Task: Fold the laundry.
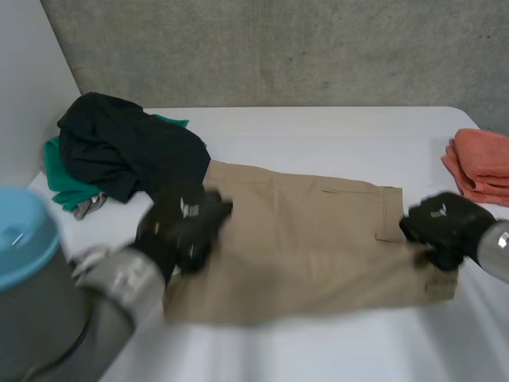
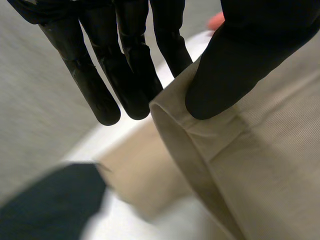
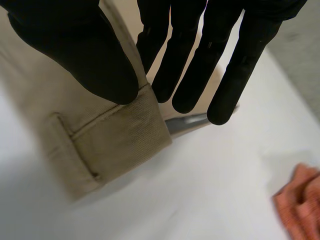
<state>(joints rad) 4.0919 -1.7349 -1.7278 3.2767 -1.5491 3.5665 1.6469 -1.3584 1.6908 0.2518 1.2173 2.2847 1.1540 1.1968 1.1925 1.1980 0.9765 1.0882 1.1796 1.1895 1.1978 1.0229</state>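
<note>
The left hand [image 1: 181,227] pinches the left end of the beige shorts [image 1: 310,239] between thumb and straight fingers; the right hand [image 1: 441,224] pinches the waistband at the right end likewise. The shorts lie across the middle of the table [image 1: 318,127], a black garment [image 1: 127,147] on a green cloth [image 1: 64,181] at its far left corner, an orange cloth [image 1: 481,163] at its right edge

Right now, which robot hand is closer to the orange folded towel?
Right. The right hand pinches the beige fabric shorts at the end beside the orange folded towel; the left hand pinches their far end, by the black garment.
</note>
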